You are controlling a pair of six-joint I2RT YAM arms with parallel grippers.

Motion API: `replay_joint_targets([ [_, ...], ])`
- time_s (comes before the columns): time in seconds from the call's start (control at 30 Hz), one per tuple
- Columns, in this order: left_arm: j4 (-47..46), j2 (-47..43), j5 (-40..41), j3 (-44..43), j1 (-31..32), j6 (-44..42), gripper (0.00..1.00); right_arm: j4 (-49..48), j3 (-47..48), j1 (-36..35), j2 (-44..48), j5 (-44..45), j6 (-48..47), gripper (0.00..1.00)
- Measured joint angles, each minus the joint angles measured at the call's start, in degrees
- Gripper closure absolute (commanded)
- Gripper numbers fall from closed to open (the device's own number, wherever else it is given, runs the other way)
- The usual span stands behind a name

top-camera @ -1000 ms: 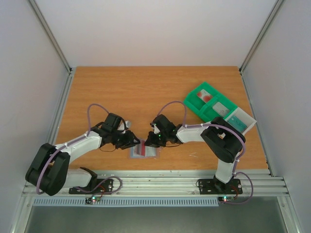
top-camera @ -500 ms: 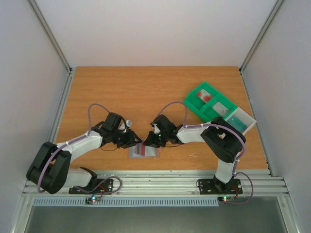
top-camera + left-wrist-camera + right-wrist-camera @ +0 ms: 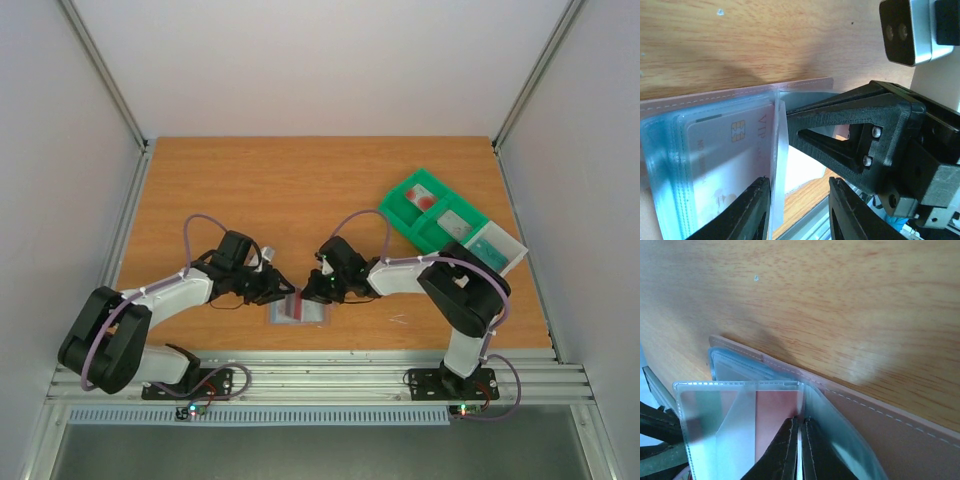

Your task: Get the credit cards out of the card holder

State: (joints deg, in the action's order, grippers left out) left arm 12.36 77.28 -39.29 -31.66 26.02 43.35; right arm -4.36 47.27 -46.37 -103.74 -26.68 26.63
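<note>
Card holder (image 3: 300, 312) lies spread open on the table (image 3: 300, 180), near edge, centre, between the two arms. Tan outside down, clear pockets up.

Right gripper (image 3: 800, 450): jaws pressed together, pinching the edge of one clear sleeve (image 3: 740, 410) and holding it lifted off the holder. A red card (image 3: 775, 420) shows through that sleeve; cannot tell if the card itself is in the pinch.

Left gripper (image 3: 284, 295): at the middle of the holder's far edge, tips just beside the right gripper's. Jaws partly apart, nothing clamped. The raised sleeve's edge stands between its fingers (image 3: 752, 210), close against one of them.

Pale card with a chip and "VIP" lettering (image 3: 725, 165) sits flat in a pocket of the holder.

Green tray (image 3: 405, 228) stands far right, well apart from the holder. Credit cards (image 3: 425, 198) lie in two of its compartments: red, grey, one apiece; a teal one lies in the white bin beside it.
</note>
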Motion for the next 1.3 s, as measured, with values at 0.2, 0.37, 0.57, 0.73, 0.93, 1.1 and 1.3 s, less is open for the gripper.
replay_joint_targets([
  [0.2, -2.86, 0.00, -1.33, 0.15, 0.00, 2.05, 0.66, 2.97, -0.35, 0.52, 2.19, 1.79, -0.42, 0.88],
  [0.37, -4.46, 0.02, -2.01, 0.22, 0.00, 3.26, 0.66, 3.61, -0.52, 0.74, 2.47, 2.16, -0.52, 0.92],
  [0.57, -7.72, 0.68, -3.41, 0.96, 0.00, 5.29, 0.66, 4.13, -0.96, 0.85, 2.99, 2.62, -0.57, 0.95],
  [0.73, -8.74, 1.33, -4.00, 1.57, 0.07, 6.27, 0.66, 4.17, -1.22, 0.96, 3.30, 2.69, -0.57, 0.94],
  [0.93, -10.69, 1.84, -4.48, 1.81, 0.81, 7.28, 0.66, 4.50, -1.77, 1.51, 3.98, 2.71, -0.59, 0.94],
  [1.1, -12.48, 2.12, -4.79, 1.81, 1.99, 7.98, 0.66, 4.81, -1.77, 1.79, 4.31, 2.75, -0.70, 0.89],
  [1.3, -14.08, 5.22, -4.85, 1.77, 4.72, 9.01, 0.66, 6.84, -1.81, 2.45, 6.54, 3.63, -1.16, 0.82],
])
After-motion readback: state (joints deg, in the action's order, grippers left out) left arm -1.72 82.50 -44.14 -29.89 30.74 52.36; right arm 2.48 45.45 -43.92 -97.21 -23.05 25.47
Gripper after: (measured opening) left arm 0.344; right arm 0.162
